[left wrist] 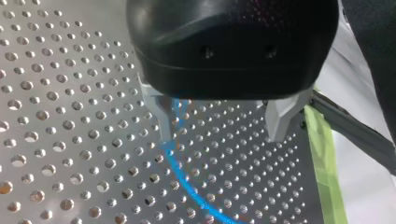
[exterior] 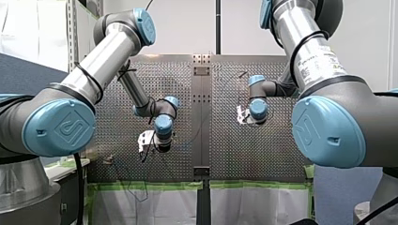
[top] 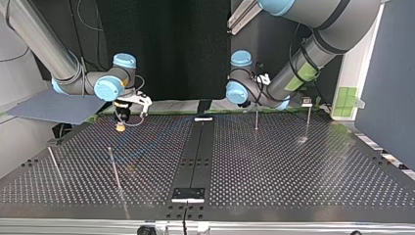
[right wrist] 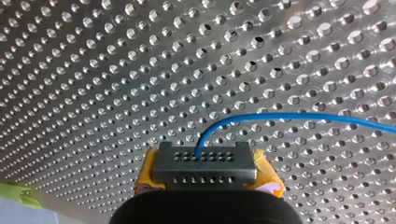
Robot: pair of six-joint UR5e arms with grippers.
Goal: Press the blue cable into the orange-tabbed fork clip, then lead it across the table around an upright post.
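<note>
The blue cable [right wrist: 299, 116] is pinched in my right hand [right wrist: 204, 161], whose yellow pads are closed tight on it. From there it lifts in a short bow and runs off low over the counter [top: 293, 166]. This hand hangs on one side of the dark strip [top: 195, 147] that runs down the counter's middle. My left hand [left wrist: 219, 123] is on the other side of the strip, its metal fingers [left wrist: 161, 116] spread wide and holding nothing. The cable passes between them, right beside one finger (I cannot tell whether it touches) and well clear of the other, then curves away across the holes. Farther from the strip on that side stands what I take to be the fork clip [top: 307, 102], small and hard to read, and as far as I can tell the cable is not in it yet. A thin upright post [top: 256, 117] stands between the strip and the clip. The cable looks light, thin and springy. I judge it will keep its own curl, sag where it is unsupported, and slip or twist in a loose grip. The best hold is likely a firm pinch close to the clip, with only a short, taut stretch between the two hands, so it can be pushed straight down into the fork without buckling aside.
</note>
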